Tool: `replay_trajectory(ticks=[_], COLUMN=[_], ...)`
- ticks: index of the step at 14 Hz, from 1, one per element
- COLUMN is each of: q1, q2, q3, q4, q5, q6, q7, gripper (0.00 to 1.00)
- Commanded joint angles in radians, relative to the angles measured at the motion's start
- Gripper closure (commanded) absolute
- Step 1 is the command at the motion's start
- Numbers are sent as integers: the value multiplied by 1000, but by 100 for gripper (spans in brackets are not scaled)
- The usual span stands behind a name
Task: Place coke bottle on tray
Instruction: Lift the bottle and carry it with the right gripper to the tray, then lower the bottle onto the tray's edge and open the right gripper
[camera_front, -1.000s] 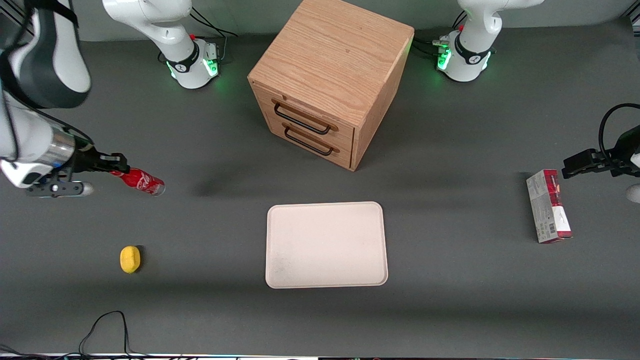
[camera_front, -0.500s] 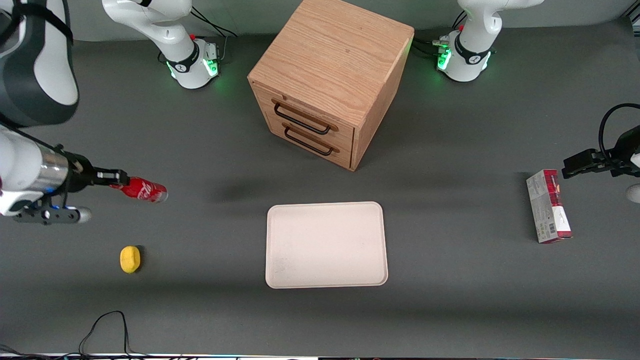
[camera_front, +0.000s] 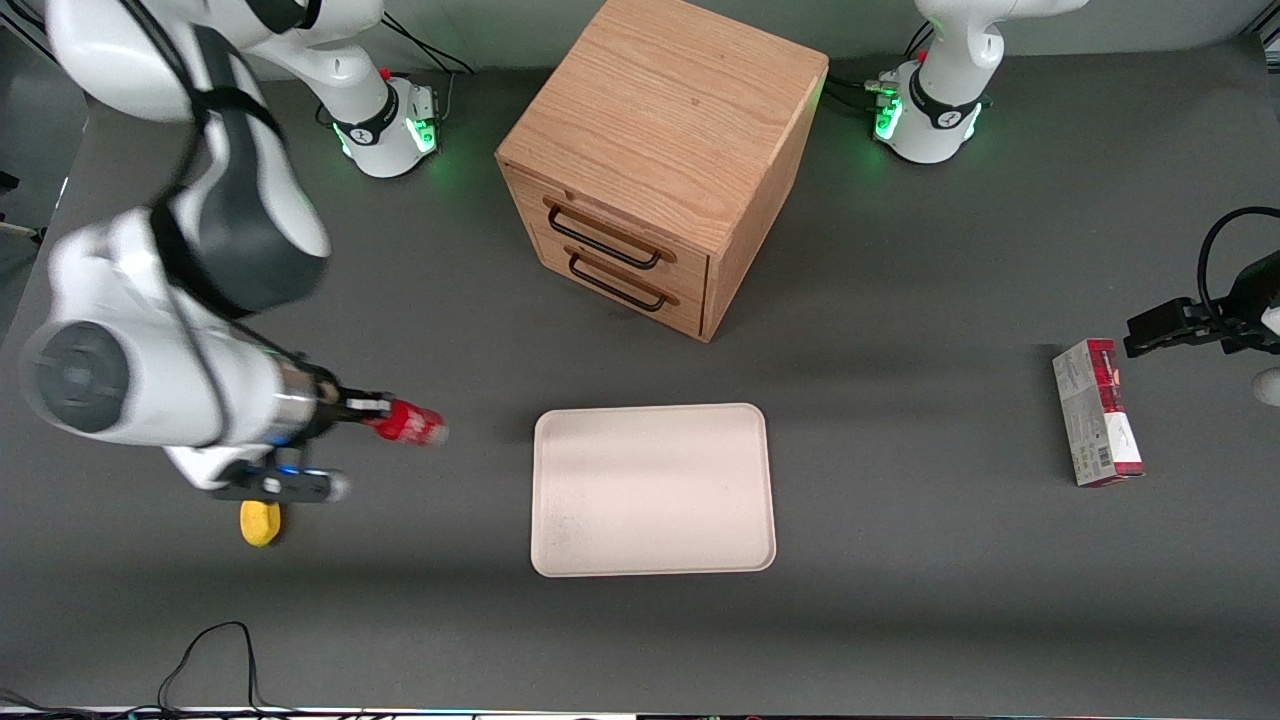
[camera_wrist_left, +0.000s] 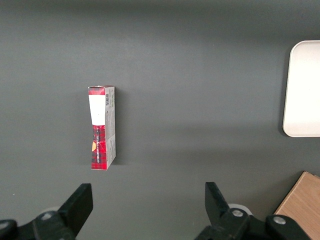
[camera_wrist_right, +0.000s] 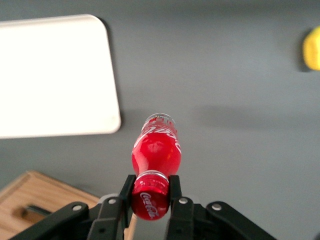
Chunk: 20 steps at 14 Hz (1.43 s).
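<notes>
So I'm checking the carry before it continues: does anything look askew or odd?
Only the coke bottle: it hangs tilted, base out, pinched at the cap by the claw, above bare table short of the tray. Nothing is spilled or damaged.

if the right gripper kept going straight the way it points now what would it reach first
Probably the bare grey table short of the tray: the right gripper, shut on the small red coke bottle, points nearly straight down. Nothing shows between them, though the gripper's height is unclear.
</notes>
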Motion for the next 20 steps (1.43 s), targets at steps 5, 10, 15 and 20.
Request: replay_trajectory(ticks=[5, 10, 15, 20], q1=[96, 128, 149, 152], q2=[225, 282, 314, 328], q3=[5, -3, -12, -10], q4=[144, 158, 157, 157], q5=[-7, -11, -51, -94], q6=[265, 346, 393, 411], q7=[177, 197, 226, 226], gripper=[100, 100, 100, 100])
